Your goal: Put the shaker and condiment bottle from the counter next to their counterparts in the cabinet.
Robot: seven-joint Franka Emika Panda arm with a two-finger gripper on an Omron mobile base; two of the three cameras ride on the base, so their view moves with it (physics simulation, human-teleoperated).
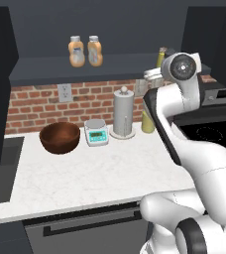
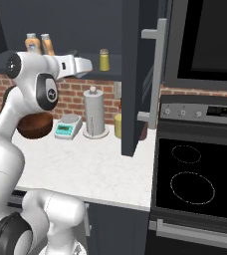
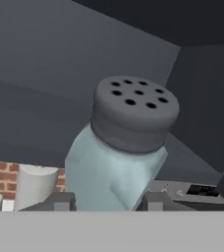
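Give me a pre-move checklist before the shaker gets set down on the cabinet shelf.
1. Small teal-grey translucent shaker with dark perforated cap sits between the hand fingertips: ok.
2. Shaker upright in the grip: not ok, it leans.
3. Slim yellow-green shaker with grey cap located on the dark slate-grey cabinet shelf: ok.
4. Two orange-tan bottles with pale caps already side by side on that shelf: ok.
5. Free shelf space beside the yellow-green shaker: ok.
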